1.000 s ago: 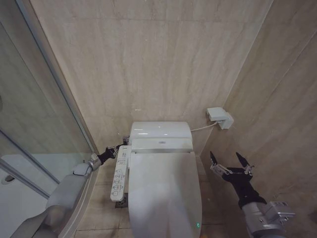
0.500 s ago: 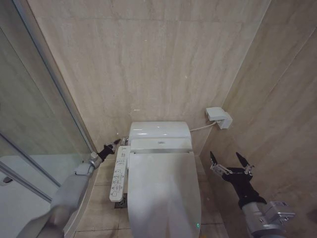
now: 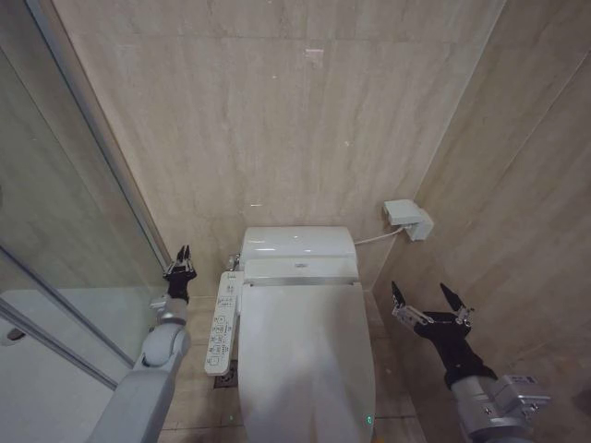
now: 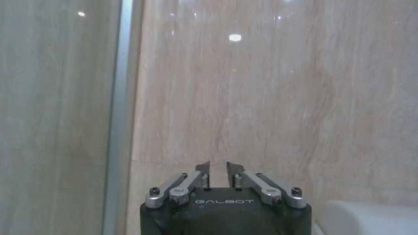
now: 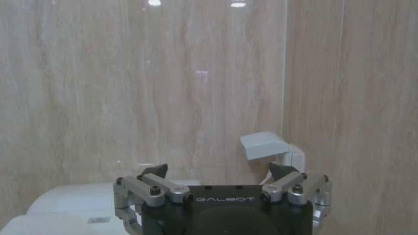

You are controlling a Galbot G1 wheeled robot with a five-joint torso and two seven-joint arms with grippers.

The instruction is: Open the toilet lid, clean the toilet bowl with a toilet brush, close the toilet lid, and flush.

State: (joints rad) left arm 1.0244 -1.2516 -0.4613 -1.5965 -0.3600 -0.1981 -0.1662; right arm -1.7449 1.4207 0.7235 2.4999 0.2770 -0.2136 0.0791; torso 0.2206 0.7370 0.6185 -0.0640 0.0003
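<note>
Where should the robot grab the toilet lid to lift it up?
Probably at the front edge of the toilet lid, the end nearest the robot, coming from below that edge and lifting. The lid lies flat and shut, and its hinge is at the back by the tank, so the front swings most easily. The right tool is open beside the toilet.

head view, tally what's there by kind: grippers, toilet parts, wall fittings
grippers: 2, left gripper beside the control panel, nearly shut, and right gripper right of the toilet, open
toilet parts: 3, lid down, tank cover, control panel
wall fittings: 1, white box with a cable
total: 6
</note>
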